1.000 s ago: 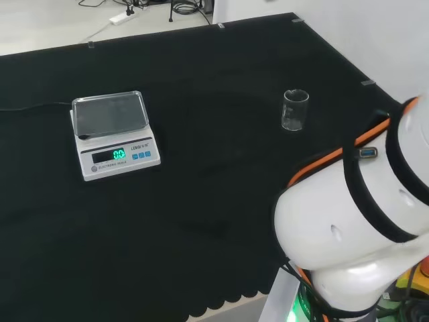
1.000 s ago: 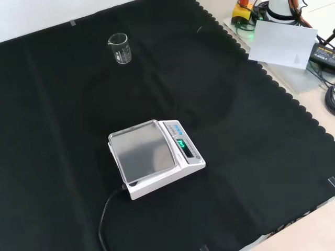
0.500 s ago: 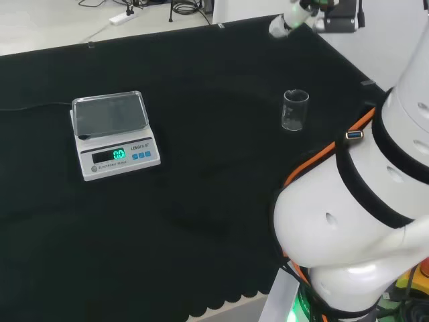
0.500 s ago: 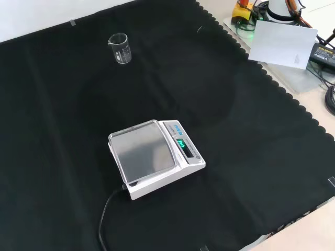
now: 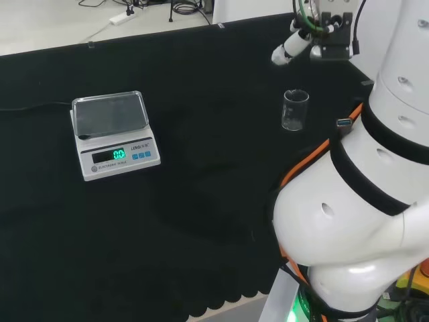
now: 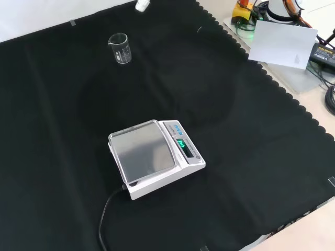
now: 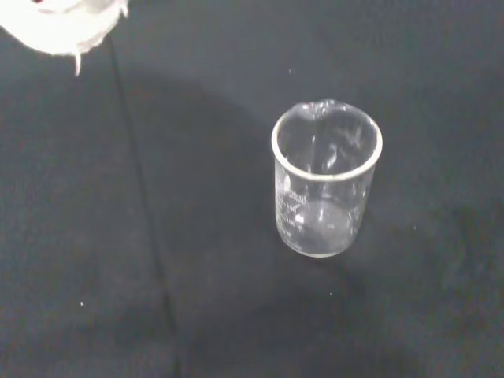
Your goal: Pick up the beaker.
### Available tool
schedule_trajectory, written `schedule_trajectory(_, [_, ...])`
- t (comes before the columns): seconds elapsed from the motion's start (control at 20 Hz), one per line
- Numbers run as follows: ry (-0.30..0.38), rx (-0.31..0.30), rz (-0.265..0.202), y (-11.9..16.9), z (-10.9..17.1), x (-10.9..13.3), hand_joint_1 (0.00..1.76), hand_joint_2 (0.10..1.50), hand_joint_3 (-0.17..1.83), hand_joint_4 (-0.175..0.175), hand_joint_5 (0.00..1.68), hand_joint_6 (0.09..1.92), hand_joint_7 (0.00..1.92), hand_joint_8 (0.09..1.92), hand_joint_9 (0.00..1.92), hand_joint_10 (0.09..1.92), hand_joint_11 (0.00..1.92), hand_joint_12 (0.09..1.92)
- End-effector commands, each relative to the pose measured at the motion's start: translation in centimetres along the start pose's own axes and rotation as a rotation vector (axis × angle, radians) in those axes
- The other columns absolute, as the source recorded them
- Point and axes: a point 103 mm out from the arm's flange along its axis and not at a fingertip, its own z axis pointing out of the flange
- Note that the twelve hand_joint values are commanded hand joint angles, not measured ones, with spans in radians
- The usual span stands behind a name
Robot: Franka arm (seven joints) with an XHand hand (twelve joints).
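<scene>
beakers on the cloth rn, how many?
1. The beaker stands upright on the black cloth, right of the scale in the head view, at the back, left of centre, in the front view. Clear glass, so others could go unseen.

Lighting: even, bright, from overhead. Black cloth (image 6: 251, 157) absorbs most light, showing faint soft shadows only. Scale (image 6: 157, 157): pan carries dull grey sheen, display glows green. Beaker (image 7: 324, 189): rim catches white highlights. Hand (image 7: 67, 24): blurred, overexposed white at close range.
</scene>
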Motion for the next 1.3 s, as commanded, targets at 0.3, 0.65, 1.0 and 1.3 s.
schedule_trajectory(0.3, [-0.008,0.068,0.032,3.6,5.6,-1.0,0.72,0.57,0.35,-0.008,0.32,0.09,0.27,0.68,0.56,0.78,0.4,1.39])
schedule_trajectory(0.65, [0.037,0.119,0.043,7.0,10.1,-2.1,0.71,0.56,0.34,-0.006,0.26,0.09,0.19,0.66,0.54,0.79,0.39,1.39])
schedule_trajectory(1.0, [0.038,0.164,0.049,8.9,13.4,-3.0,0.71,0.55,0.34,-0.005,0.23,0.09,0.15,0.66,0.53,0.79,0.37,1.39])
schedule_trajectory(1.3, [0.035,0.182,0.047,9.8,14.7,-3.1,0.71,0.55,0.33,-0.003,0.22,0.09,0.12,0.67,0.52,0.81,0.37,1.4])
